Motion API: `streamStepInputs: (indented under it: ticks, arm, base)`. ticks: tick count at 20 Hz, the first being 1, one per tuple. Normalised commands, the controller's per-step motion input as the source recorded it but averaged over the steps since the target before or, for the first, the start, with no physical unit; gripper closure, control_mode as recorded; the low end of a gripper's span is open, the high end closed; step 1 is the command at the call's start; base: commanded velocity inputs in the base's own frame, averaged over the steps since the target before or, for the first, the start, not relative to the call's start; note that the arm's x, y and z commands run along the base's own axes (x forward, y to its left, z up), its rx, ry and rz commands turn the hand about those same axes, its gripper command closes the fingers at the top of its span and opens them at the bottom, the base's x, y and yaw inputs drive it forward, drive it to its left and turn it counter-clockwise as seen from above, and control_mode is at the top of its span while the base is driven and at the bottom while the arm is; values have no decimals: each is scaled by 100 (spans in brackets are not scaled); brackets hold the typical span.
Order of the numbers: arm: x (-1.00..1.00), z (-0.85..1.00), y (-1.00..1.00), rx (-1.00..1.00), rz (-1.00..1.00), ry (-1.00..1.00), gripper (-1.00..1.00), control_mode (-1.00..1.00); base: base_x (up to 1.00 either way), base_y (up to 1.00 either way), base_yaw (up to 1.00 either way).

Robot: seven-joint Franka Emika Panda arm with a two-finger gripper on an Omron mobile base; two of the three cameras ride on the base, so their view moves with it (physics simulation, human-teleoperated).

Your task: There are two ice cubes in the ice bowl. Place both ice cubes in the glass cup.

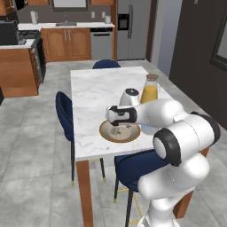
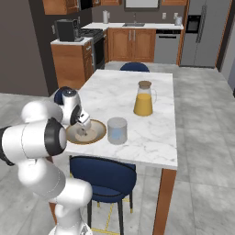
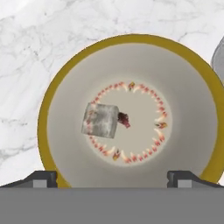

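Over the marble table [image 1: 91, 95], the robot's hand [image 2: 82, 123] hangs above the ice bowl [image 3: 48, 109], fingers spread wide and holding nothing. Directly below, left of the bowl's centre, lies one greyish-white ice cube [image 3: 100, 120], a small, roughly square translucent chunk. Just beside the bowl stands the glass cup [image 2: 117, 131].
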Motion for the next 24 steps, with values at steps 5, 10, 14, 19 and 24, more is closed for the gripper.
streamStepInputs:
  ticks: [5, 10, 14, 19, 24]
  arm:
    - [1, -31, 0, 0, 0, 5, -100, -100]
    - [14, -18, 1, 0, 0, 1, -100, -100]
    - [23, -10, 3, 0, -1, 0, -100, -100]
    - [25, -11, 4, 0, -1, 0, -100, -100]
    - [12, -15, 9, 0, 0, 0, -100, -100]
  base:
    - [0, 0, 0]
    - [0, 0, 0]
    - [0, 0, 0]
    - [0, 0, 0]
    - [0, 0, 0]
